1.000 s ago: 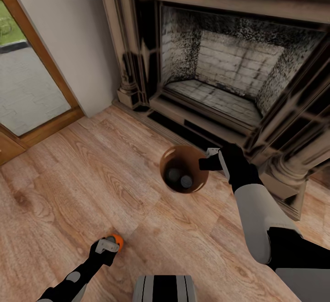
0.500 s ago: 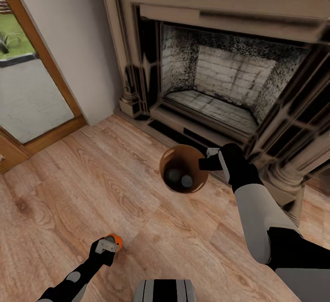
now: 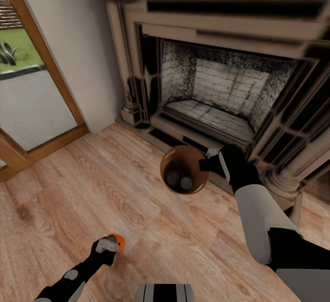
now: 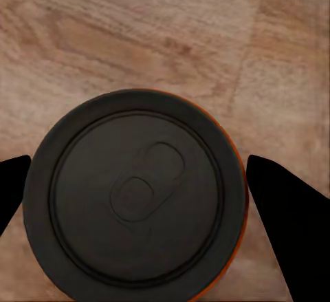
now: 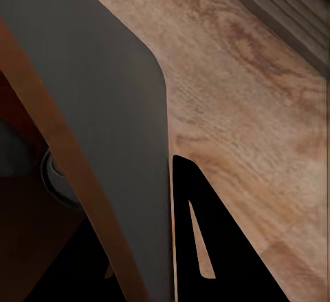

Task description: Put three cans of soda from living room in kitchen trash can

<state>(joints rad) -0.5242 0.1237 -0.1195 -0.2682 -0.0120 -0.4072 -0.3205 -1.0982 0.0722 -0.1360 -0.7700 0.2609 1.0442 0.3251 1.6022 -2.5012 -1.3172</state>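
i stand in the living room, looking down at a pale plank floor. a large dark ornate fireplace takes up the far wall ahead of me, its sooty brick firebox open. to the left of it is a plain white wall, then a wood-framed glass door with paving and grass behind the glass.

my right arm, white with a black wrist, reaches forward in front of the fireplace's base. my right pincer is pinching the rim of the tash can, a glossy copper-brown pail held above the floor with its mouth facing up. in my right wrist view the pail's rim runs between two black fingers. two cans of soda lie at the bottom of the pail, their grey tops side by side.

my left arm is low near the bottom left of the head view. my left pincer is pinching the third can of soda, orange with a grey top, held over the plank floor well apart from the pail. in my left wrist view the can's dark round top with its pull tab sits between the two black fingertips, one on each side.
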